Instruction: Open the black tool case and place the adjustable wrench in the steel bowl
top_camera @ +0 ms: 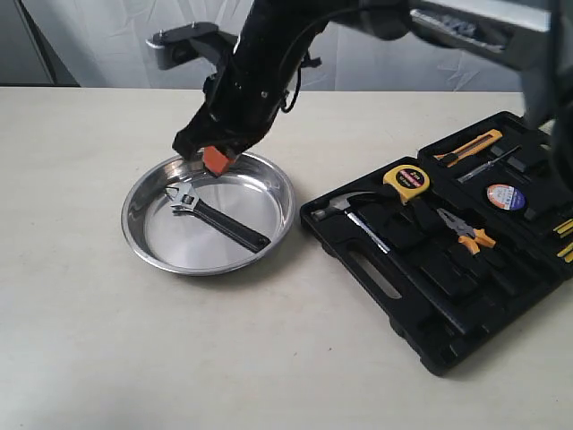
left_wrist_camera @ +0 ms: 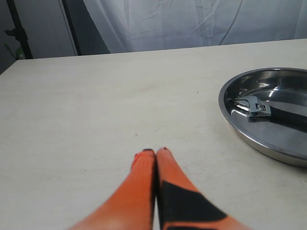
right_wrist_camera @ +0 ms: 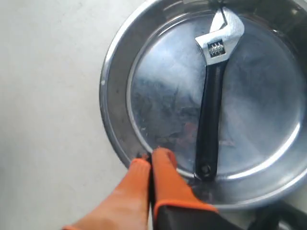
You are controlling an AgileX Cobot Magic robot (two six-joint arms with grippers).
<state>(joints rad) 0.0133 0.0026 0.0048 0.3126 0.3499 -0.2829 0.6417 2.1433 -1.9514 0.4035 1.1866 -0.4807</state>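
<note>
The steel bowl (top_camera: 131,213) (left_wrist_camera: 224,108) (right_wrist_camera: 108,96) sits left of centre on the table. Inside it the adjustable wrench (top_camera: 215,218) (left_wrist_camera: 268,111) (right_wrist_camera: 213,96) lies flat, silver head toward the bowl's far left. My right gripper (top_camera: 215,159) (right_wrist_camera: 151,155) reaches across and hangs over the bowl's far rim, shut and empty, apart from the wrench. The black tool case (top_camera: 421,296) lies open on the right. My left gripper (left_wrist_camera: 155,151) is shut with nothing in it, held well above bare table beside the bowl; it does not show in the exterior view.
The open case holds a claw hammer (top_camera: 354,210), a yellow tape measure (top_camera: 407,179), orange-handled pliers (top_camera: 466,231), an orange utility knife (top_camera: 470,146) and a tape roll (top_camera: 506,195). A white curtain hangs behind the table.
</note>
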